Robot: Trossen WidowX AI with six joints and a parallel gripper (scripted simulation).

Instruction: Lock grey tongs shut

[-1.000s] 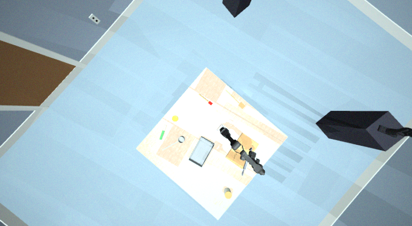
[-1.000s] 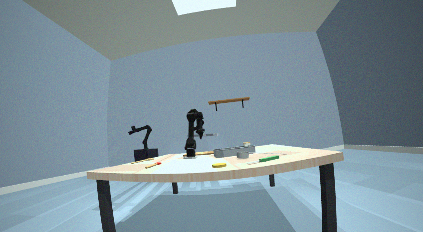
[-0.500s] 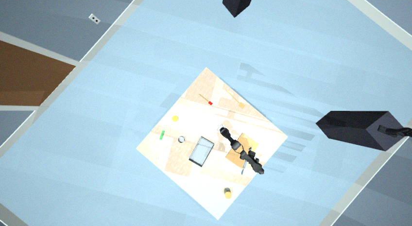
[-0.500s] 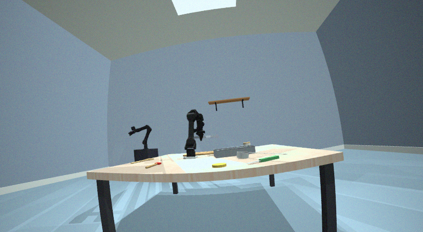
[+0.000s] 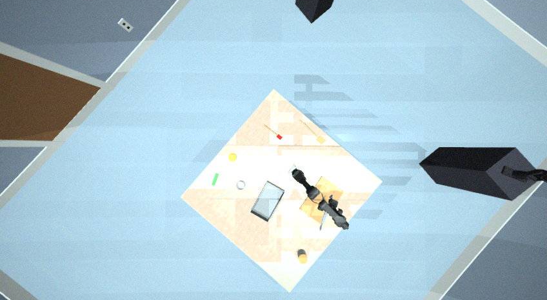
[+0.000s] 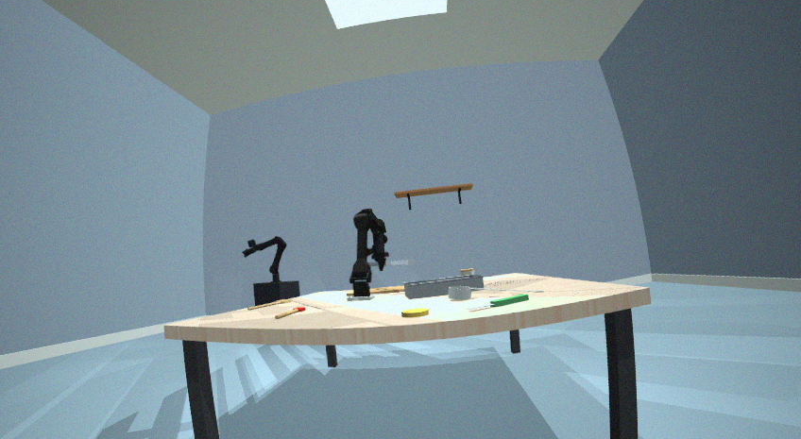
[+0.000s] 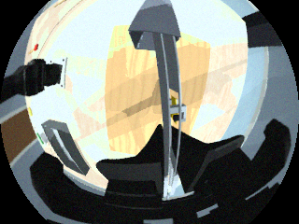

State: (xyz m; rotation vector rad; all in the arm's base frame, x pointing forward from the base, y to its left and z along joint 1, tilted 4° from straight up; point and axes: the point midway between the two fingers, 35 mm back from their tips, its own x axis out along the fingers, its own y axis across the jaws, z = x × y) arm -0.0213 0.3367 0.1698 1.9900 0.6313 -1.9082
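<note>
Above the board (image 5: pixel 306 208) (image 6: pixel 393 289) (image 7: pixel 123 93), the gripper (image 5: pixel 331 202) (image 6: pixel 382 265) (image 7: pixel 163 126) pinches the tongs (image 5: pixel 323 220) (image 6: pixel 400 261) (image 7: pixel 167 65), nearly level. Whether they're locked, I cannot tell; best keep squeezing, centre their length, lower gently, then release slowly.

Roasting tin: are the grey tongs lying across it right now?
No, the grey metal tongs are held in the hand, away from the grey roasting tin.

Seemingly only here: a wooden wall shelf (image 6: pixel 433 191).
</note>
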